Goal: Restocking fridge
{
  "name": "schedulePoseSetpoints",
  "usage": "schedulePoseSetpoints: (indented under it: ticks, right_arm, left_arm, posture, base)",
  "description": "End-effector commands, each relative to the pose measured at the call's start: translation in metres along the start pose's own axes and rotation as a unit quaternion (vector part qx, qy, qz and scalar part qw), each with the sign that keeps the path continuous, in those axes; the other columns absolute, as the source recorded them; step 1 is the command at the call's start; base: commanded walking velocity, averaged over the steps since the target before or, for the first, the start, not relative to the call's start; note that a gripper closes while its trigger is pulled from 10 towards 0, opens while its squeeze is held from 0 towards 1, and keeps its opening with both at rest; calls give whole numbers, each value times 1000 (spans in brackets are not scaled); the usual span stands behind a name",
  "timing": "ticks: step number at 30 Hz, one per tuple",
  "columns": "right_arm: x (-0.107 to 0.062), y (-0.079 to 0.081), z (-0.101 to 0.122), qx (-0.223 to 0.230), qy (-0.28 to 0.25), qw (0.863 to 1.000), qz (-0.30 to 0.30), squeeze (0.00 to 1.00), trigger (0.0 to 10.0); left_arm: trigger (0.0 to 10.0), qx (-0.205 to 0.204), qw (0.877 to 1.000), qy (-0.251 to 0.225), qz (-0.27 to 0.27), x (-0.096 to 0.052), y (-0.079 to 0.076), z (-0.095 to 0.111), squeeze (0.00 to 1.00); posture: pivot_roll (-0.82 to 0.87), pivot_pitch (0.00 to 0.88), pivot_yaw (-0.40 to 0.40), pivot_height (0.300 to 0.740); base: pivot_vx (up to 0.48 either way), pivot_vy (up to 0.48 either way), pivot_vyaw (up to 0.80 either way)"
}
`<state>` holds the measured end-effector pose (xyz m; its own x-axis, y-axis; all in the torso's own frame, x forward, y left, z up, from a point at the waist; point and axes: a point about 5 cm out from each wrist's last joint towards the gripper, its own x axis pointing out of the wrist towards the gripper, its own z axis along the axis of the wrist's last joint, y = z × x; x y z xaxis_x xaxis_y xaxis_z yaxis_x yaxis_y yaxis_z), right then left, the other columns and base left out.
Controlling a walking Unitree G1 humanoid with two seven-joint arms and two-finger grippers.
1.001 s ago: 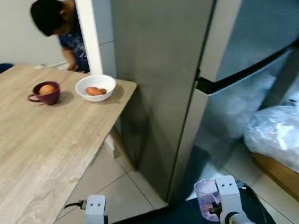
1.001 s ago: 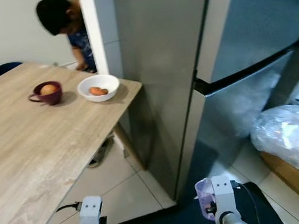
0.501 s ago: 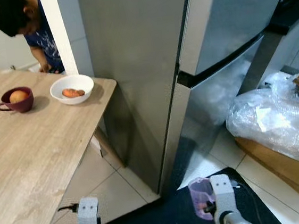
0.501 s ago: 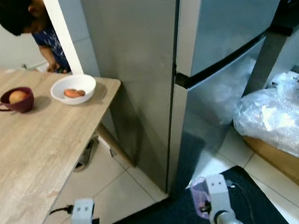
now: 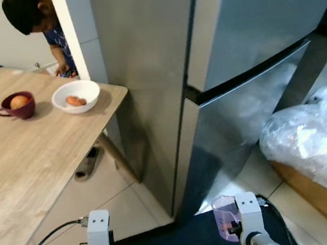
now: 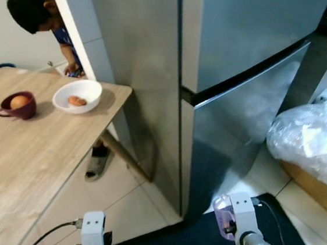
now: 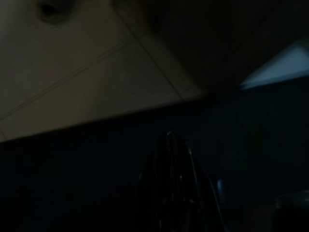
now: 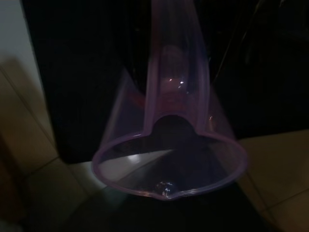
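Facing closed fridge [image 5: 214, 53], apparently near

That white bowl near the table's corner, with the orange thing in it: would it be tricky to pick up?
The bowl looks glazed, so probably slippery and breakable. It seems wide and low, unlikely to tip. The small food inside lies loose and may slide if tilted.

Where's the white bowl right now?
In the head views the white bowl sits to the robot's left, near the wooden table's corner closest to the fridge, with the maroon cup just left of it.
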<state>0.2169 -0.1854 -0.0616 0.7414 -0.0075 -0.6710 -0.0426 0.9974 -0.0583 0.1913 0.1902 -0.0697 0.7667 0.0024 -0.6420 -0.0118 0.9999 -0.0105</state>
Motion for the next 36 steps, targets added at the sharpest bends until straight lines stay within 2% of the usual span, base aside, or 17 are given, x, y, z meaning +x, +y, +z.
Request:
schedulePoseSetpoints:
  ticks: [1, 17, 22, 36]
  right_arm:
    - [-3, -1, -9, -4, 12, 1000, 0, 0, 10000]
    - [-2, 4, -7, -12, 6, 1000, 13, 0, 10000]
    - [-2, 6, -9, -13, 13, 1000, 25, 0, 10000]
    - [-4, 1, -11, -4, 10, 1000, 15, 0, 10000]
  left_arm:
    - [10000, 1, 1000, 8, -4, -1, -3, -3, 0]
    - [10000, 8, 1000, 2, -8, -1, -3, -2, 0]
    - [10000, 57, 998, -1, -35, -1, -7, -1, 0]
    - [10000, 53, 998, -11, -30, 0, -8, 2, 0]
  posture:
    - [-61, 64, -30, 740]
    - [-57, 66, -29, 740]
    - [-57, 67, -28, 740]
    - [-61, 67, -23, 740]
  base:
    - [0, 0, 0]
    - [0, 0, 0]
    - [0, 0, 0]
    - [0, 0, -749]
